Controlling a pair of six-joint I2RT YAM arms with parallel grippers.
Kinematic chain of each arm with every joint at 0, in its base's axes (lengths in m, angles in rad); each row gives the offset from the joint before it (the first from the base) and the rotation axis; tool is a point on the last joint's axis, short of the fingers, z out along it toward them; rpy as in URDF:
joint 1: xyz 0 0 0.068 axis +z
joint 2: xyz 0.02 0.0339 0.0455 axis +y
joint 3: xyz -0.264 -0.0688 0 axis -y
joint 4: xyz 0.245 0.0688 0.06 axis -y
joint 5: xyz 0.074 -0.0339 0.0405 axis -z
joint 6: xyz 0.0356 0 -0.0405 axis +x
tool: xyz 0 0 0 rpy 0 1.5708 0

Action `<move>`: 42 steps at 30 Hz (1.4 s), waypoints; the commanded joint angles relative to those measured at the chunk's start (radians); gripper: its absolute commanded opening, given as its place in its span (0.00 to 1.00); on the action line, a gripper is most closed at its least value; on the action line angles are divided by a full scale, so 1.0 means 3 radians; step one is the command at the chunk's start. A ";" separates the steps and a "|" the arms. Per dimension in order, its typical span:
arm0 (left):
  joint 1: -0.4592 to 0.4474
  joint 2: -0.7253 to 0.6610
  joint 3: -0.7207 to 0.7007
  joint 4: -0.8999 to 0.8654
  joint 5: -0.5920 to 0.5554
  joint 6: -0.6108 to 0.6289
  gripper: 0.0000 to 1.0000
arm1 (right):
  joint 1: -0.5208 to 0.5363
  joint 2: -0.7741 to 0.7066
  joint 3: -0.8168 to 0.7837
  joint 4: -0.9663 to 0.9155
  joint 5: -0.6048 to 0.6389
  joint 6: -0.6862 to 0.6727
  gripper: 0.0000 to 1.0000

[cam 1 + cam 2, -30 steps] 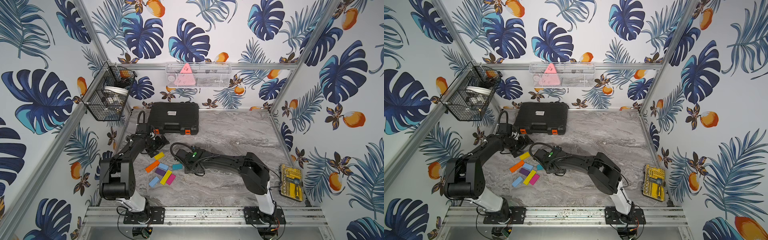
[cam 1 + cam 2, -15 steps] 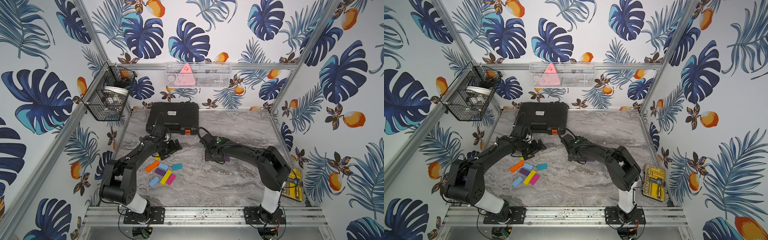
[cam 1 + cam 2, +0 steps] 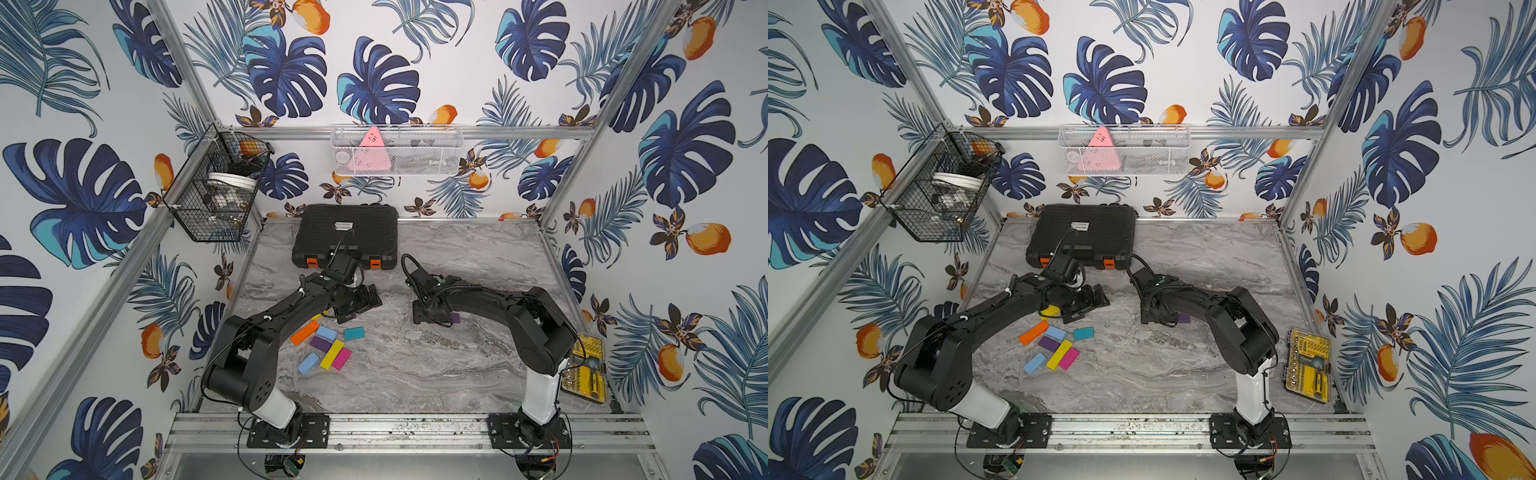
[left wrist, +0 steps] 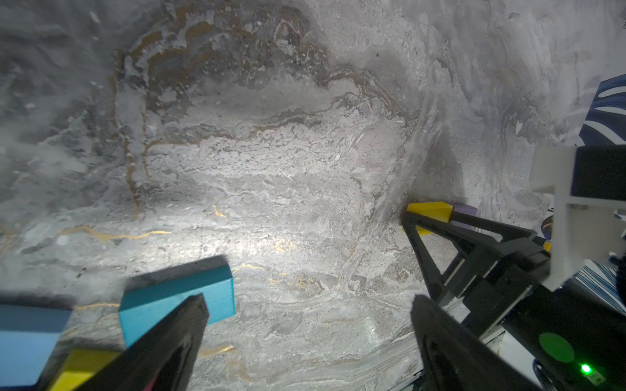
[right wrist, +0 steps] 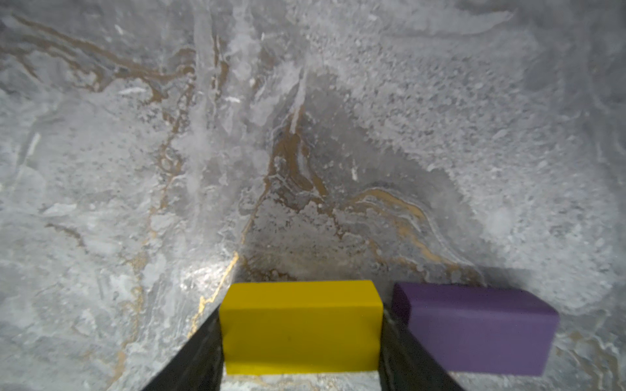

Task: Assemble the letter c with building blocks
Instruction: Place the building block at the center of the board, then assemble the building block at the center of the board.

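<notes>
Holdings, wall-mounted: the black wire basket [image 3: 195,222] at upper left of frame is carrying a white round piece [image 3: 231,181] among small things too tangled to name. The white mesh basket [image 3: 415,164] on the back rail is carrying a pink triangle [image 3: 371,151]. Holdings, on the table [image 3: 457,365]: the black case [image 3: 345,237] is lying closed against the far edge, and the yellow bit case [image 3: 587,341] is lying along the right edge. Building blocks: the orange block [image 3: 304,332], long yellow block [image 3: 331,354], magenta block [image 3: 341,359] and neighbours are lying in a loose pile left of centre, well off every edge, with the teal block [image 3: 354,333] lying slightly apart. Bare marble is stretching across centre and lower right of frame. The left gripper [image 4: 310,301] is standing with jaws spread wide and empty, near the teal block. The right gripper [image 3: 432,319] is clamping a short yellow block [image 5: 299,325], with a purple block [image 5: 474,328] lying just beside it (a narrow gap is showing between them). Both top views are hiding the short yellow block under the gripper; only the wrist views are showing it.
</notes>
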 commanded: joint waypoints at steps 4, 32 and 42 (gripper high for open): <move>-0.0069 0.0009 0.0008 0.0051 -0.0086 -0.0108 0.99 | -0.0001 0.0022 0.0029 0.0036 -0.0068 -0.0056 0.74; -0.0794 0.0628 0.0262 0.0631 0.0083 -0.0370 0.99 | -0.1207 -0.1156 -0.0809 0.0256 -0.1097 0.0278 0.83; -0.1064 0.1067 0.0550 0.0828 0.0052 -0.0582 0.99 | -0.1620 -0.1164 -0.1196 0.0668 -0.1641 0.0366 0.71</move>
